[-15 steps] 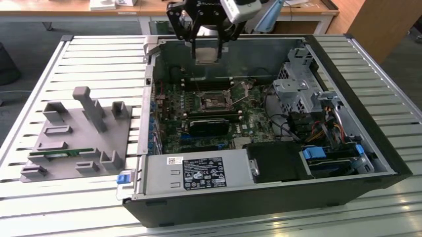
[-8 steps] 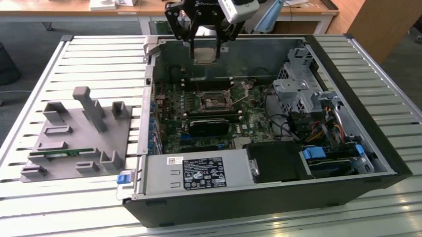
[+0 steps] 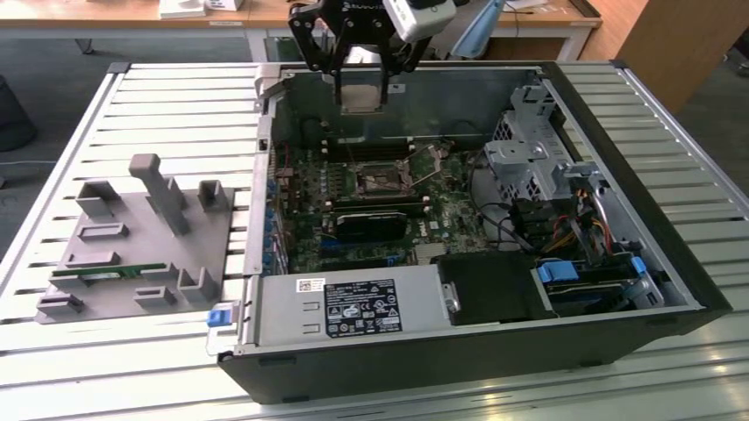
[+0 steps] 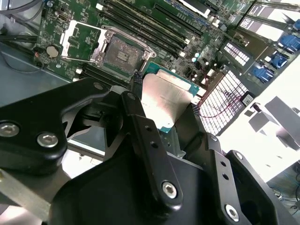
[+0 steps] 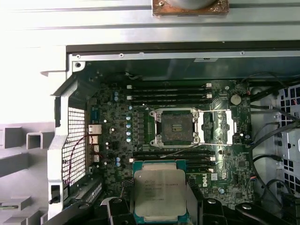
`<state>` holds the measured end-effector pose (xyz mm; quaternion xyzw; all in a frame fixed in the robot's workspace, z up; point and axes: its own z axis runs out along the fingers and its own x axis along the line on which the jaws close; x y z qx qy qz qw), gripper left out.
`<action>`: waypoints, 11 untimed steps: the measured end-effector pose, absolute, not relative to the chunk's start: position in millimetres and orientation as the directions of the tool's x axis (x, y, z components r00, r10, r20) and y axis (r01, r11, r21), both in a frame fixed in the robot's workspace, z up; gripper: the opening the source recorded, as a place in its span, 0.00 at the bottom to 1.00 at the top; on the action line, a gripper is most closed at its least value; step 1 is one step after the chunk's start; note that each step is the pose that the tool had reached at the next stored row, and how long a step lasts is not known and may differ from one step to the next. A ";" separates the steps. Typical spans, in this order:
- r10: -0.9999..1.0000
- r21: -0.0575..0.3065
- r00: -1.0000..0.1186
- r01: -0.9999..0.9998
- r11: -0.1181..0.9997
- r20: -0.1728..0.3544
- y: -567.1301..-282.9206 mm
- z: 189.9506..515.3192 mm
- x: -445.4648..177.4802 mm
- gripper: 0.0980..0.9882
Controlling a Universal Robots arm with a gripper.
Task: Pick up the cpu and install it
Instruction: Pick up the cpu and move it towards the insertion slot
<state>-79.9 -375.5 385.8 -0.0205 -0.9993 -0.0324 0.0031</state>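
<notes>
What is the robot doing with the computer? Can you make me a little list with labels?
tool: shut on the cpu
cpu: silver top showing, held in the air above the motherboard
socket: frame open, nothing in it
computer case: lying on its side, cover off
task so far: cpu picked up, not yet in the socket

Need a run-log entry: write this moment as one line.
gripper: fingers shut on cpu | position: above motherboard | socket: open, empty | cpu: not installed
</notes>
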 end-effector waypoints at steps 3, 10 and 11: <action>0.041 0.065 -0.999 0.041 0.997 0.008 -375.5 385.8 -81.2 0.49; 0.041 0.065 -0.999 0.041 0.997 0.008 -375.5 385.8 -84.1 0.49; 0.041 0.065 -0.999 0.041 0.997 0.008 -375.4 385.8 -84.5 0.49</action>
